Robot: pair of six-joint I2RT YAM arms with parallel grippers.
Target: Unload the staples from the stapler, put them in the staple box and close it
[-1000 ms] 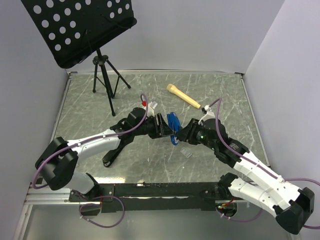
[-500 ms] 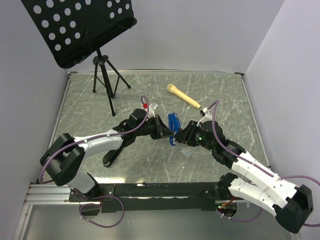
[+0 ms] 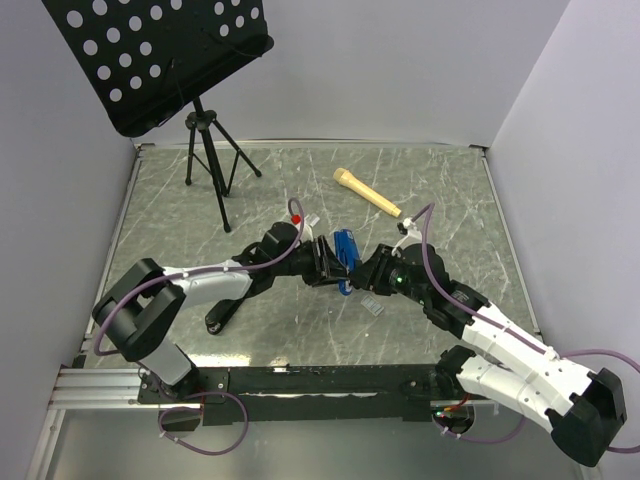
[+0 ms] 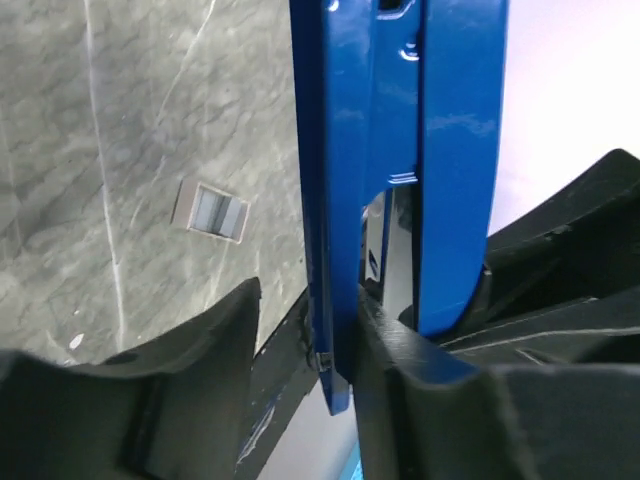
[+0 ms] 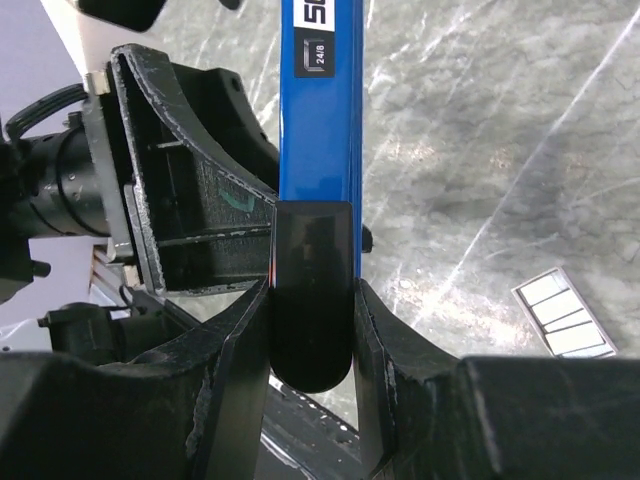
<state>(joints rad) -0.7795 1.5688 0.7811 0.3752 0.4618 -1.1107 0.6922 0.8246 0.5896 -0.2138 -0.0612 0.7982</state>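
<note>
- Left jaws: partly open, astride the blue arm of the stapler (image 3: 346, 245); one finger (image 4: 195, 365) stands clear of it.
- Right jaws: clamped on the stapler's black end.
- The staples (image 3: 372, 307): lying on the surface, just beside the right jaws.

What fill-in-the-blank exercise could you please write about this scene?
The right tool is shut on the ___ end of the blue metal stapler.
The small silvery strip of staples rests on the grey marbled ___.
The perforated black music stand stands in the far ___ corner.
Missing: black; table; left.
</note>
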